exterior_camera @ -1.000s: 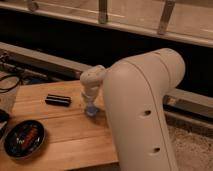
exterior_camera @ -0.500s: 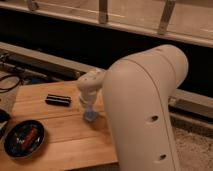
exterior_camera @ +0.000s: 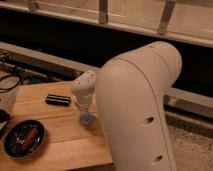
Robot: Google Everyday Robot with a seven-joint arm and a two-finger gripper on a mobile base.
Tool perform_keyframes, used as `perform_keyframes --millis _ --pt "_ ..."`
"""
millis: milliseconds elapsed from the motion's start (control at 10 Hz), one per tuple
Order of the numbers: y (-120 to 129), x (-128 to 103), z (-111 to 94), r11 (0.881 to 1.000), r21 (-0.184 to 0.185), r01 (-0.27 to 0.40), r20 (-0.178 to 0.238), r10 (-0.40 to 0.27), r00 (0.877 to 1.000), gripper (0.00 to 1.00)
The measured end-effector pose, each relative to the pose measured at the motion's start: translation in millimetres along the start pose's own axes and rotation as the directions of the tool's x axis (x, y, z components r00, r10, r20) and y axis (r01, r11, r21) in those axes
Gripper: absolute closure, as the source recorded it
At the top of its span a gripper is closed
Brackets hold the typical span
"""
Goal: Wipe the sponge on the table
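Your gripper (exterior_camera: 85, 111): pointing down at the surface (exterior_camera: 60, 136). The sponge (exterior_camera: 88, 119): in the gripper, above the wood, presumably so a sweep wipes. Hold: shut on the sponge. One black bar (exterior_camera: 58, 100): near, apart.

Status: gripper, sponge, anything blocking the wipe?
Single gripper low over the table, holding the sponge. Sponge above the wood. Black bar and dark dish lie apart from it.

White gripper (exterior_camera: 85, 113) holding light-blue sponge (exterior_camera: 88, 119) above tan planked table (exterior_camera: 60, 132); black bar (exterior_camera: 57, 100) nearby, dark dish (exterior_camera: 10, 145) farther off.
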Motion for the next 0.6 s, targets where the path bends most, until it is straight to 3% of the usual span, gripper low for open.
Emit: perform_keyframes --millis 300,600 --pt "-6 -3 4 1.000 0.004 -0.014 -0.028 0.014 1.000 1.00" --pt "6 -6 7 1.000 0.009 -0.023 -0.043 0.024 0.999 1.00"
